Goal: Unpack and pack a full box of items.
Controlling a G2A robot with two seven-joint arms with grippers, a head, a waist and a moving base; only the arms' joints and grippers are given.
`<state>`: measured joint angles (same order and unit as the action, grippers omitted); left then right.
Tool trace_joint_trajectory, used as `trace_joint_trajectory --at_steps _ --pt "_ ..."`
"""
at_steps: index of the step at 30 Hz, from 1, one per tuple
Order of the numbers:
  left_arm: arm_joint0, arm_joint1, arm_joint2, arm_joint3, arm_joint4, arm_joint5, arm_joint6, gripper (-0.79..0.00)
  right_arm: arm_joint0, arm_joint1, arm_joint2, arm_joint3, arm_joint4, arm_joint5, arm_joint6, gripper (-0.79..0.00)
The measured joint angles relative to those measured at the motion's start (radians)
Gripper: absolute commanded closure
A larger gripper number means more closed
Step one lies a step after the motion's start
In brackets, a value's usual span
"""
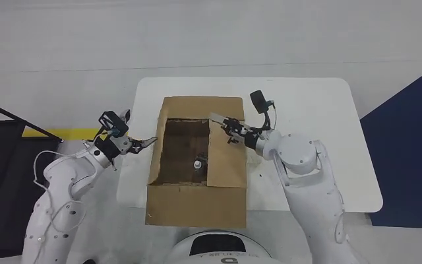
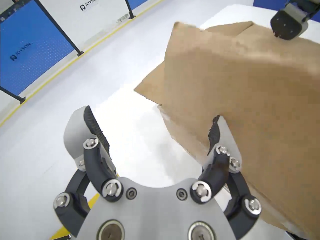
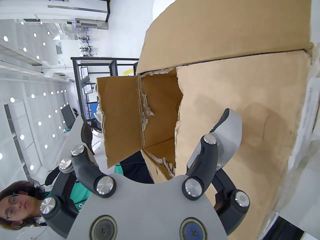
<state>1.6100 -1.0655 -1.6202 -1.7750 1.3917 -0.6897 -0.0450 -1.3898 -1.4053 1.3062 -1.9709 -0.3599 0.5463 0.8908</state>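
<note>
We look down on a brown cardboard box [image 1: 191,204] standing on a white table [image 1: 310,105], its top partly open and the flap edges torn. The right gripper [image 3: 155,119] hangs just above the box, its fingers spread wide with nothing between them. Directly under it lies the near flap [image 3: 250,96], folded inward over part of the opening. One finger [image 3: 231,121] sits over the flap's face, the other out past its torn edge, above the dark gap. Deep in that gap, ahead of and below the right gripper's tips, we can make out a small pale item [image 1: 198,162] on the box floor; what it is we cannot tell. The left gripper [image 2: 152,116] hangs outside the box, spread wide and empty. The outer face of the upright side flap [image 2: 237,88] is just beyond one fingertip, and the table top lies below it; whether finger and card touch we cannot tell.

We judge the step in hand to be closing the box by folding its flaps in. For the right gripper, that likely means drawing away open, without gripping the card. It should leave the flap folded inward instead of pulling upward, which could lift or drag the light box. The left gripper is well placed to steady the wall in front of it. The worn card may tear under a hard pinch, so a gentle push seems wise
</note>
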Motion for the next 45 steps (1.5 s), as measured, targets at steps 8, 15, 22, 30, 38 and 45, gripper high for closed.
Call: trace_joint_trajectory --at_steps 8,15,22,30,38,45 --pt "-0.048 -0.002 0.078 0.027 0.068 0.024 -0.004 -0.785 -0.045 0.016 0.017 -0.016 0.007 -0.03 0.006 -0.785" --pt "-0.058 -0.003 0.099 0.029 0.077 0.055 -0.001 -0.785 -0.043 0.02 0.011 -0.016 -0.006 -0.033 0.021 -0.785" --pt "-0.058 -0.003 0.099 0.029 0.073 0.064 -0.007 -0.785 -0.043 0.02 0.011 -0.016 -0.006 -0.033 0.021 -0.785" --pt "-0.058 -0.003 0.099 0.029 0.073 0.064 -0.007 -0.785 -0.05 0.005 0.142 0.057 0.258 -0.118 -0.224 -0.785" --pt "-0.058 -0.003 0.099 0.029 0.073 0.064 -0.007 -0.785 0.027 -0.001 0.169 0.257 0.36 -0.117 -0.407 -0.785" --pt "-0.058 -0.003 0.099 0.03 0.069 0.064 -0.004 -0.785 0.14 -0.006 0.123 0.461 0.413 -0.186 -0.405 -0.785"
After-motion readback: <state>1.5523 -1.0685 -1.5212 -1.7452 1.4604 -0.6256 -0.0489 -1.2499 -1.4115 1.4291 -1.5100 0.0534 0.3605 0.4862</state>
